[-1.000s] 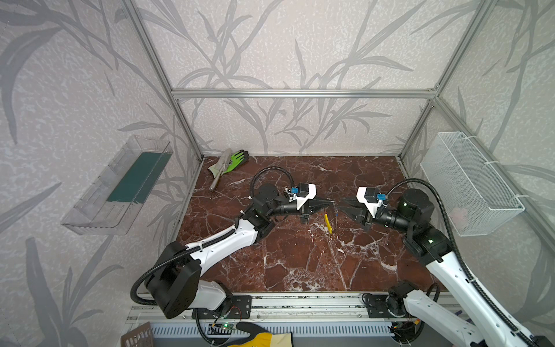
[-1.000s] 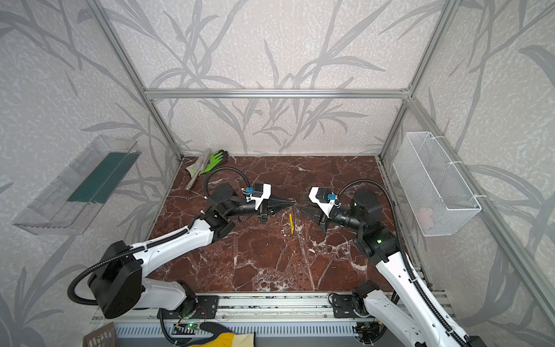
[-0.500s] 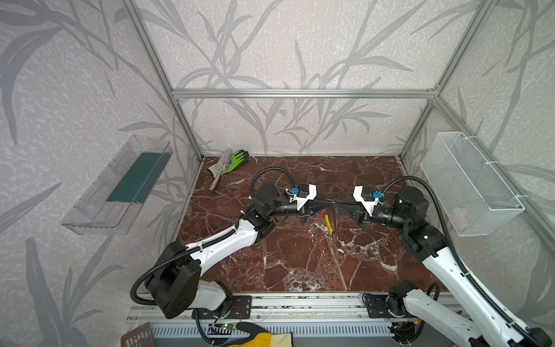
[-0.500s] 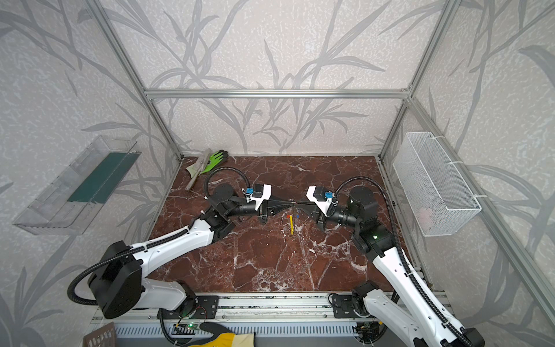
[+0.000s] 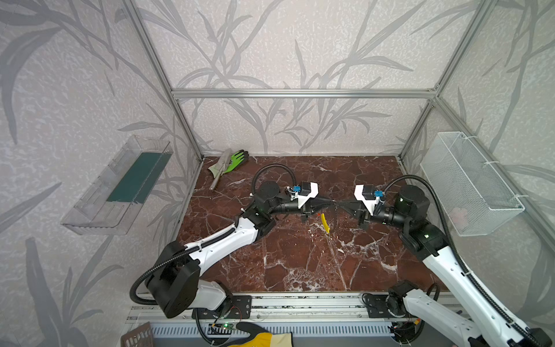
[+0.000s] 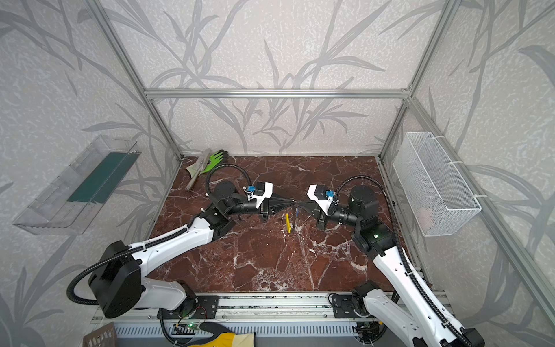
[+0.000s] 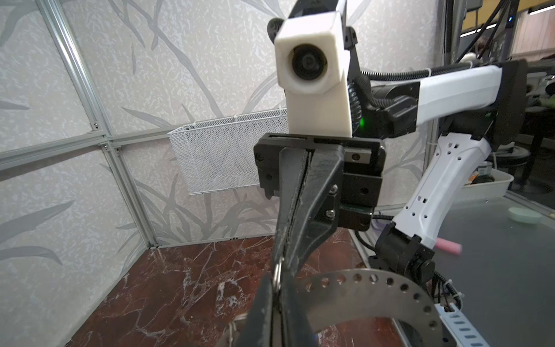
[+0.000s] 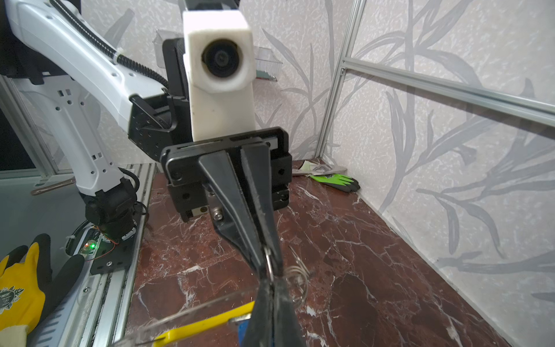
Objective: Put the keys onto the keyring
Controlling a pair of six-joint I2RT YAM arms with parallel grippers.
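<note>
Marble tabletop (image 5: 300, 264), right hand (image 7: 282, 267) pinching small wire ring (image 7: 277, 275), left hand (image 8: 267, 261) (grip unclear) tip-to-tip, yellow glove (image 8: 21, 288) print unreadable

The enclosure is closed by 3 walls (image 5: 285, 45) papered in a grey leaf pattern and framed with aluminium bars (image 5: 300, 93). A red-brown marbled worktop (image 5: 300, 264) is seen below. In both top views, a clear plastic tray (image 5: 99, 210) is mounted on the left-hand wall and a white mesh basket (image 5: 468, 183) on the right-hand wall. Even, diffuse lighting is seen throughout.
</note>
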